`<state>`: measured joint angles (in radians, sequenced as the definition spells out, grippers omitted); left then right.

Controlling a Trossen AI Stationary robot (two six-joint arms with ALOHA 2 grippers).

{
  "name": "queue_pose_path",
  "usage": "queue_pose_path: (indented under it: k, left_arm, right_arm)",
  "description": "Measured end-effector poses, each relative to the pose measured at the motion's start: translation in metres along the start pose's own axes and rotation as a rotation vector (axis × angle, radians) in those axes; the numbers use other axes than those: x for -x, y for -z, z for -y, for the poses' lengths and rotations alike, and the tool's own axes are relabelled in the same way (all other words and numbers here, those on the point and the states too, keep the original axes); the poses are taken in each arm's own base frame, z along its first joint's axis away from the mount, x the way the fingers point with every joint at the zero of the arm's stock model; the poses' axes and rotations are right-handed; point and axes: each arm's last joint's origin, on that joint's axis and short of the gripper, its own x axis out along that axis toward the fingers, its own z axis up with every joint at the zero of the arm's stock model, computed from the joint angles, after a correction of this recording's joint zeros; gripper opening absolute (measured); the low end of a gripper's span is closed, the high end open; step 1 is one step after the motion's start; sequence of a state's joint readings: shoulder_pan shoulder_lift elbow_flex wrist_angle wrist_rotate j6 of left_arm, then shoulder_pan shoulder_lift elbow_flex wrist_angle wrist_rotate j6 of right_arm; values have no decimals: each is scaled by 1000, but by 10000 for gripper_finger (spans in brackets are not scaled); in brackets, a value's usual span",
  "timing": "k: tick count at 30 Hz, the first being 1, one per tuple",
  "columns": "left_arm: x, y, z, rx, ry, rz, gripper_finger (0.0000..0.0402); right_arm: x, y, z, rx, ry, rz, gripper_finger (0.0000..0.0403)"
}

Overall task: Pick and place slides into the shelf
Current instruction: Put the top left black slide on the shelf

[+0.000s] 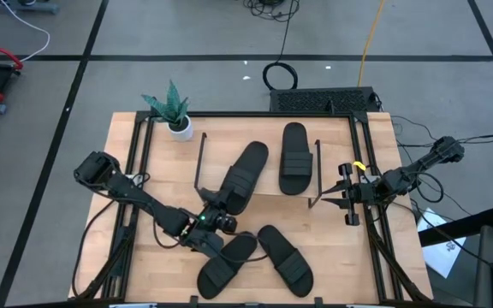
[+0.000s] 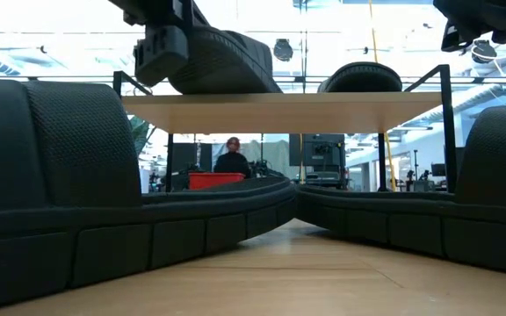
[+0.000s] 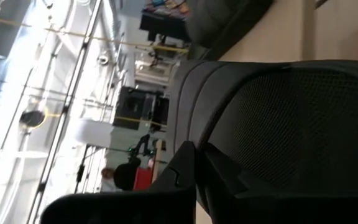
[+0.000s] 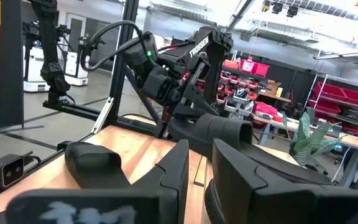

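Observation:
The shelf stands mid-table, and its wooden top board shows in the low view. One black slide lies on the board's right part. A second slide lies slanting on the board's left part, with my left gripper shut and empty against its near end. It also shows in the low view. Two more slides lie on the table in front of the shelf. My right gripper is open and empty beside the shelf's right end. My left gripper only touches the slanting slide near its near end, which reaches past the board's near edge. The fingers come about level from the table's near left, along the slide. One finger lies against the slide's rim. The slide's far part rests on the top board.
A small potted plant stands at the table's far left, beside the shelf's left wire frame. The two slides on the table fill the low view's left and right. A person shows in the room behind.

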<state>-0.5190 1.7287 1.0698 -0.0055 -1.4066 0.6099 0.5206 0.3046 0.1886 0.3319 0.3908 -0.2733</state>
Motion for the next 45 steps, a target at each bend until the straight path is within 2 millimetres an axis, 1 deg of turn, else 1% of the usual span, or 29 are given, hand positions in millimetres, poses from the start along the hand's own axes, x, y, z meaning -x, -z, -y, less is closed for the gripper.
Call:
queue_pose_path:
  k: [6,16,21,25,29,32,35,38,40,43,45]
  left_arm:
    - [0,1,2,16,24,10,41]
    - [0,1,0,29,16,8,137]
    - [1,-2,-6,55,7,9,187]
    - [-1,-7,-13,39,-28,-15,214]
    - [-11,-9,-19,68,-43,-43,222]
    - [-19,-9,-24,84,-54,-65,219]
    - [-23,-7,-24,71,-56,-79,215]
    - [-23,-7,-23,65,-48,-75,214]
    - [-22,-8,-22,62,-14,-49,214]
    - [-20,-6,-17,2,63,-8,214]
    - [-19,-3,-15,-22,81,-6,214]
  right_arm:
    - [0,0,0,0,0,0,64]
    - [0,0,0,0,0,0,64]
    - [0,0,0,0,0,0,64]
    - [0,-1,0,-9,1,7,64]
    - [0,-1,0,-29,2,8,64]
    - [0,-1,0,-30,2,8,64]
    - [0,-1,0,-30,1,9,64]
    - [0,-1,0,-29,0,8,64]
    - [0,-1,0,-30,1,8,64]
    - [0,-1,0,-29,1,8,64]
    - [0,-1,0,-29,1,8,64]
